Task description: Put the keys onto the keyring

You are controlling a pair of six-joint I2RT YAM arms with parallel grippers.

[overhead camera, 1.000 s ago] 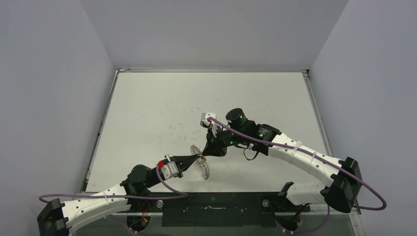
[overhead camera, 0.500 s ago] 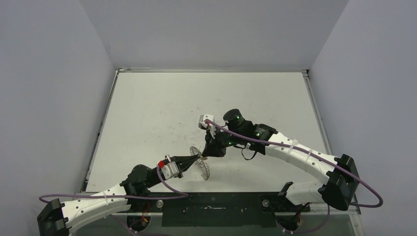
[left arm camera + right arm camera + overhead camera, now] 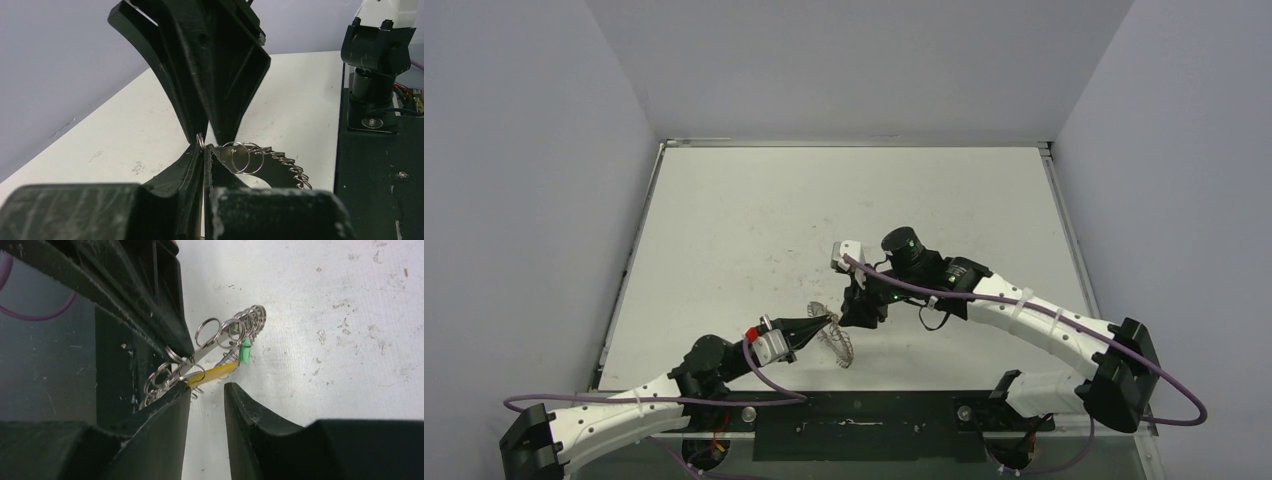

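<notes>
At the tips of the left end effector (image 3: pixel 828 321), which is clamped tight, sits the keyring (image 3: pixel 838 341). It is pinched by its rim and lifted on edge off the counter (image 3: pixel 754 220), likely so its wire loops (image 3: pixel 251 316) stand free for threading (lying flat they would be hard to reach). Just right of those tips, the yellow-headed key (image 3: pixel 212 373) and the green-headed key (image 3: pixel 245 351) lie among the loops; whether each is fully threaded I cannot tell. Immediately right again, the right end effector (image 3: pixel 207 390) faces the left one almost tip to tip. Its jaws are narrowly parted and empty, with the yellow head just beyond its tips. By my judgement the threading is close to finished, and checking that both keys hang securely comes next.
</notes>
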